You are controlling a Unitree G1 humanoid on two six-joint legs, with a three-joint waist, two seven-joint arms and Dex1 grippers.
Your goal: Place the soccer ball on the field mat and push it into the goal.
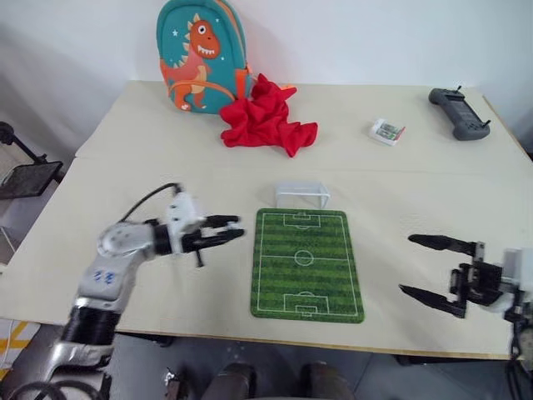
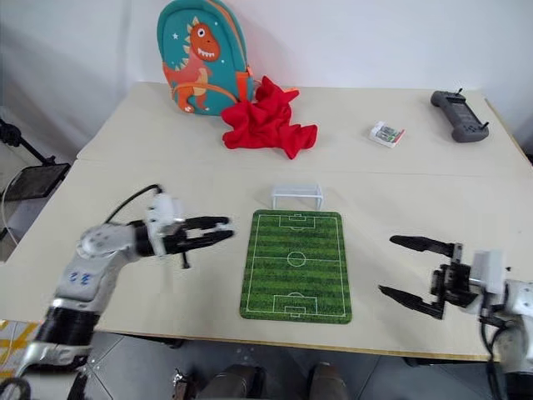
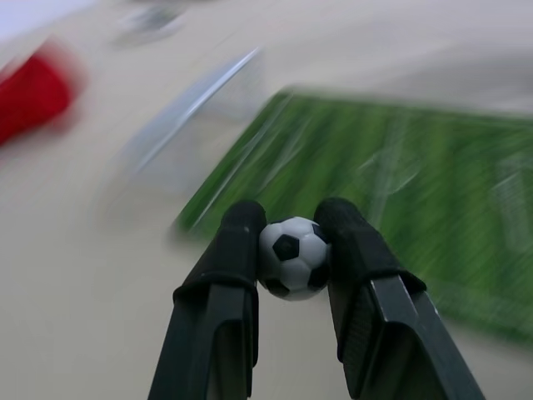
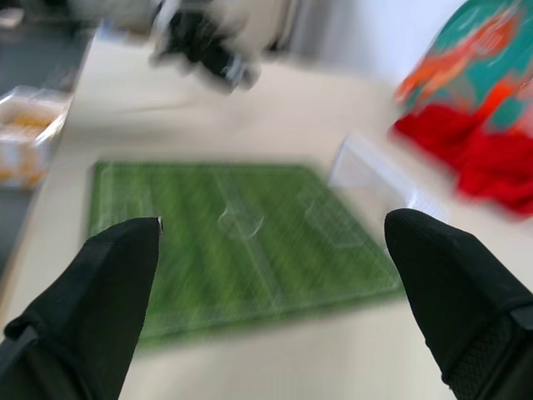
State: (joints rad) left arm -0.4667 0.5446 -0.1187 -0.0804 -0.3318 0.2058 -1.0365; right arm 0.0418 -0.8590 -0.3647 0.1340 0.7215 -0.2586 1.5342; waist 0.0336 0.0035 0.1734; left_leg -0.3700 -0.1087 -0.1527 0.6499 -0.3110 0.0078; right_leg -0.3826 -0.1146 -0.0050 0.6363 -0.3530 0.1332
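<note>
Since the tiny white ball with black patches (image 3: 292,257) looks hard, light and slippery, the left gripper (image 1: 226,234) fingers clamp its sides beside the flat green field mat (image 1: 306,263) (a shallow hold could slip); the right gripper (image 1: 433,268) fingers stand wide apart.

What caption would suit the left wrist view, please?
Left claw pinching the soccer ball beside the field mat.

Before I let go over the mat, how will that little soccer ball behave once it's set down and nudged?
The soccer ball is round and smooth, so it will likely roll freely. The field mat looks flat, with little to stop it. Pinched between the left gripper's fingertips, it seems light; push gently.
</note>
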